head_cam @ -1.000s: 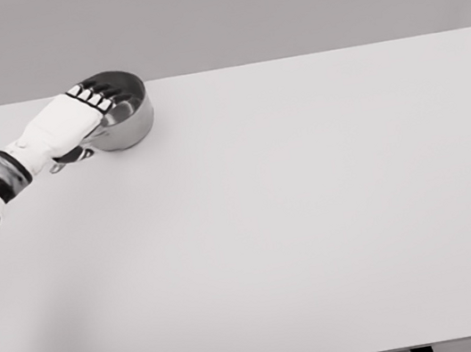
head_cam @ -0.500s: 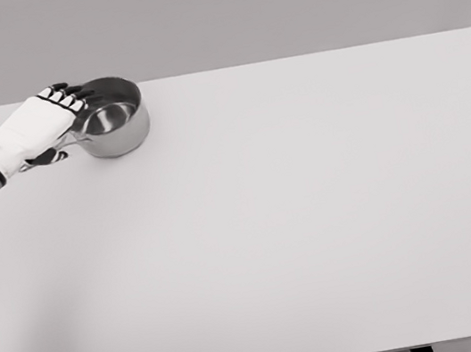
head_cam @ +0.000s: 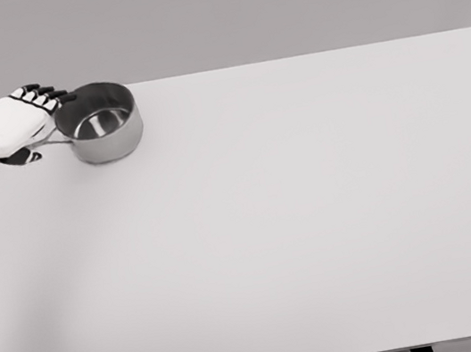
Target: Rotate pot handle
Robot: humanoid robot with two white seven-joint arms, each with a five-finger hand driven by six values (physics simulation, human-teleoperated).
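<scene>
At the far left corner of the white bench (head_cam: 315, 217), your left robot hand (head_cam: 14, 123) lies over the thin handle of a small, round polished steel pot (head_cam: 100, 122), fingertips (head_cam: 45, 93) reaching its rim. Whether those fingers actually grip the handle, you cannot tell. Expect rigid, light, slippery metal; take the handle itself.

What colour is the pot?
Shiny silver-grey metal, the pot, seen in the head view.
</scene>
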